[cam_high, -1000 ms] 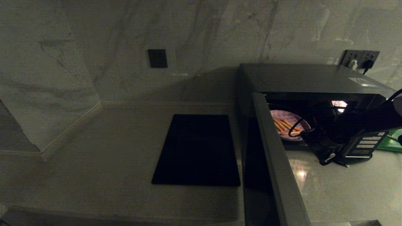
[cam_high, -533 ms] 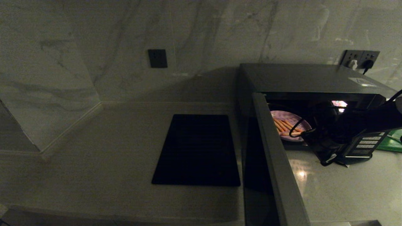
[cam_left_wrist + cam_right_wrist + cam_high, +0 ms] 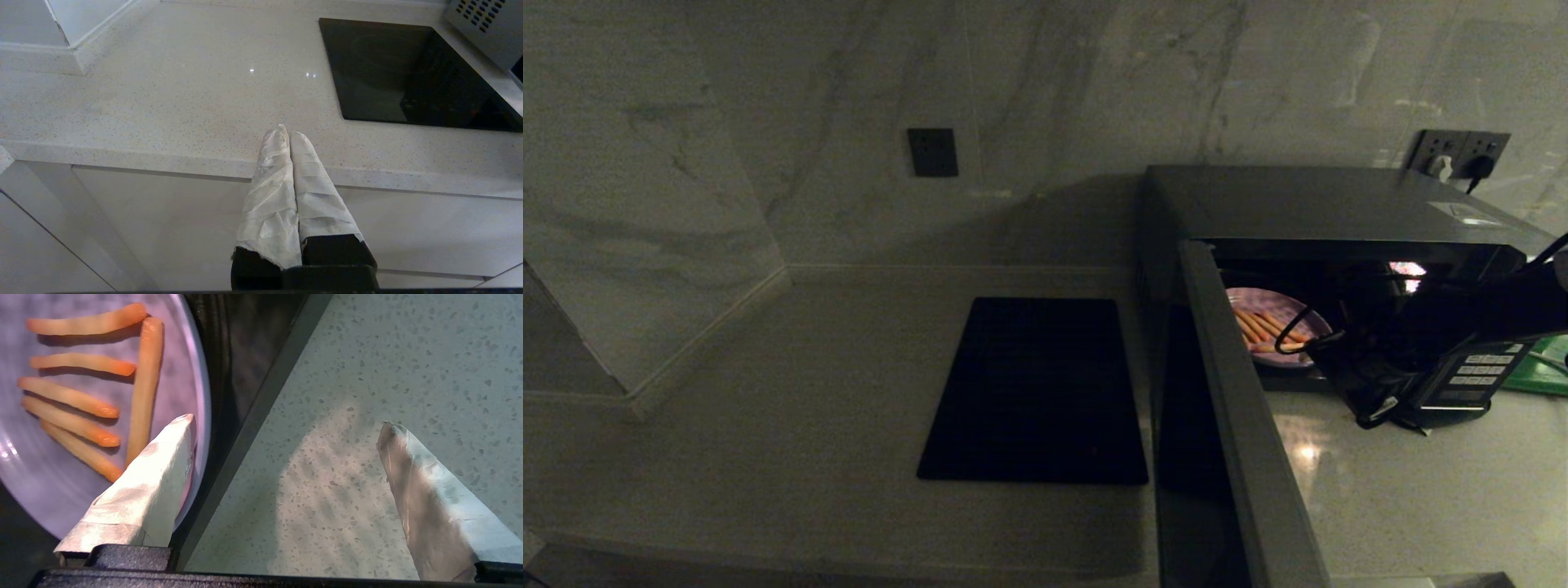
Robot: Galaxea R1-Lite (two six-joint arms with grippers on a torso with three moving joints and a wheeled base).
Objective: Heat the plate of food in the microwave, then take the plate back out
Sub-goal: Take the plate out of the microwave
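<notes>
Right wrist view: the plate of food [image 3: 61, 457] is a pale lilac-pink round plate carrying six thin orange-tan sticks, five lying roughly parallel and one laid across their ends. It sits inside the microwave [image 3: 1339, 204], near the front sill of the cavity. The microwave door [image 3: 1241, 425] stands swung wide open toward the robot.

The right gripper [image 3: 286, 457] is at the cavity mouth with its jaws spread wide and nothing held. One wrapped finger [image 3: 163, 465] overlies the plate's rim; the other finger hangs over the speckled countertop [image 3: 367, 375] outside the oven. In the head view, the right arm [image 3: 1462, 327] reaches in from the right edge and hides most of the cavity and part of the button panel [image 3: 1474, 371].

The left gripper [image 3: 288, 134] is parked at the counter's front edge, fingers pressed together, empty.

A black cooktop slab [image 3: 1037, 392] lies left of the open door. A wall socket [image 3: 1462, 155] sits behind the microwave.
</notes>
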